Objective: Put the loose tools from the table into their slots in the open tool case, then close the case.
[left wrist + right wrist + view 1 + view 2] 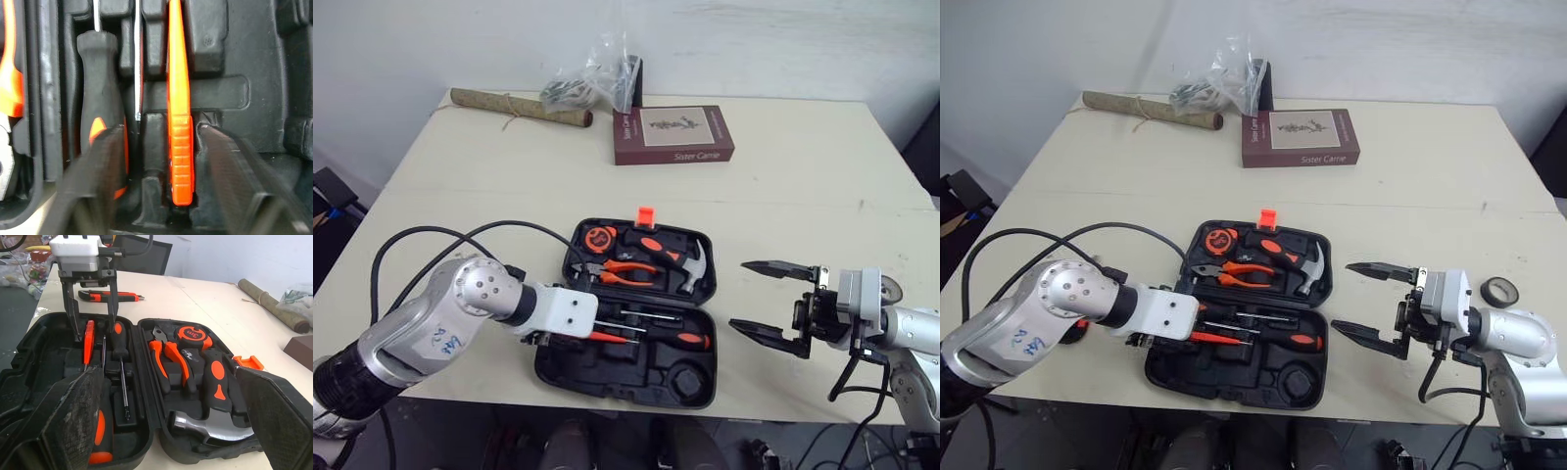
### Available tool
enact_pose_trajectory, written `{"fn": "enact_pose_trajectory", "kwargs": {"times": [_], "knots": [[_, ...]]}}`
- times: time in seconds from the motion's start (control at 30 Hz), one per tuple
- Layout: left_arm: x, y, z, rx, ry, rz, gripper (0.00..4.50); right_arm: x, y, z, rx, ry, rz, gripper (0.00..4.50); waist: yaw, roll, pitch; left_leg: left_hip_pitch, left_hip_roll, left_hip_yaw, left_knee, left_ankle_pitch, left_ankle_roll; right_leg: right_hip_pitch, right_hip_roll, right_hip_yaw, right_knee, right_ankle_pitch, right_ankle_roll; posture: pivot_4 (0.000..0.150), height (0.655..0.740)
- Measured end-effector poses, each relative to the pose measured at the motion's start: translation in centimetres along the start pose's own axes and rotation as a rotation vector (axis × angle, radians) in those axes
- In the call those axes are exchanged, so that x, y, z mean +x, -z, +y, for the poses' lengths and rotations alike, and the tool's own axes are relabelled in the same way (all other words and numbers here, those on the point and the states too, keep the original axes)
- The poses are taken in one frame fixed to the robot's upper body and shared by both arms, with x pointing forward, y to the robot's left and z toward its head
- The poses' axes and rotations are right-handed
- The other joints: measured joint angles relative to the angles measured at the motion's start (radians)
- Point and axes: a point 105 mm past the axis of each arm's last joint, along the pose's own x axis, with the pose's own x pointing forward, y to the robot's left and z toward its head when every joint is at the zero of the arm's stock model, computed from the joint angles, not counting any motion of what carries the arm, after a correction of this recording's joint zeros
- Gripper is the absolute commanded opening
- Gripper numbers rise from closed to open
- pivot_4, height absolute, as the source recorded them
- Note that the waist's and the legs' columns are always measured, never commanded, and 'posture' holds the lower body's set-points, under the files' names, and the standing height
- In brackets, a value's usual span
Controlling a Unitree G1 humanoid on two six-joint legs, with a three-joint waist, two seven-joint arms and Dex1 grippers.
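Left gripper (160, 131) open in case (697, 390).
Orange tool (179, 147) between its fingers, not clamped; right gripper (739, 294) wide open, empty.

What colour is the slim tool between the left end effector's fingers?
The slim tool is orange; clearest in left wrist view.

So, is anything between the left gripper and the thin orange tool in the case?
Nothing visible. The open left gripper straddles the orange tool, which lies in a slot of the case; a screwdriver lies alongside.
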Motion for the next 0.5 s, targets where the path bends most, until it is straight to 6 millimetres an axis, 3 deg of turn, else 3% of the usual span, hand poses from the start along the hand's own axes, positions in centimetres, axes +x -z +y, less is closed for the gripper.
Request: {"fn": "enact_pose_trajectory", "kwargs": {"times": [0.1,0.23,0.33,0.4,0.47,0.5], "knots": [[-2.1,-0.3,-1.3,-0.025,0.047,-0.049,2.58,-0.2,0.3,-0.1,0.008,-0.004,0.003,4.5,-0.007,-0.002,0.001,0.0,0.001,0.0,0.0,0.0,0.0,-0.001,0.0,0.0,0.0,0.0,0.0,0.15,0.74],[-4.2,-0.5,-0.4,-0.003,-0.072,-0.159,2.58,-0.5,0.8,-0.2,0.021,-0.013,0.006,4.5,-0.007,-0.001,0.001,0.001,0.0,0.0,0.001,0.0,0.0,0.001,-0.001,0.0,0.001,0.0,0.0,0.15,0.74],[-4.1,0.0,0.2,-0.076,-0.173,-0.338,1.84,-0.7,1.2,-0.2,0.017,-0.017,0.008,4.5,-0.006,-0.001,0.001,0.001,0.0,0.0,0.001,-0.001,0.001,0.001,-0.001,-0.001,0.0,0.0,0.0,0.15,0.74],[-3.9,0.3,0.7,-0.16,-0.257,-0.481,0.97,-0.9,1.7,-0.1,0.025,-0.012,0.002,4.5,-0.006,-0.002,0.002,-0.001,0.0,-0.001,0.002,-0.001,0.001,0.001,-0.001,-0.002,0.0,0.0,0.0,0.15,0.74],[-3.3,1.4,0.4,-0.242,-0.29,-0.516,0.11,-1.1,2.1,0.0,0.027,-0.011,0.002,4.5,-0.007,-0.002,0.002,0.0,0.0,-0.001,0.002,-0.002,0.001,0.001,-0.001,-0.002,0.0,0.0,0.0,0.15,0.74],[-2.9,1.9,0.1,-0.27,-0.289,-0.512,0.11,-1.2,2.3,0.2,0.03,-0.011,0.005,4.5,-0.007,-0.002,0.002,0.0,0.0,-0.001,0.002,-0.002,0.001,0.001,-0.001,-0.002,0.0,0.0,0.0,0.15,0.74]]}}
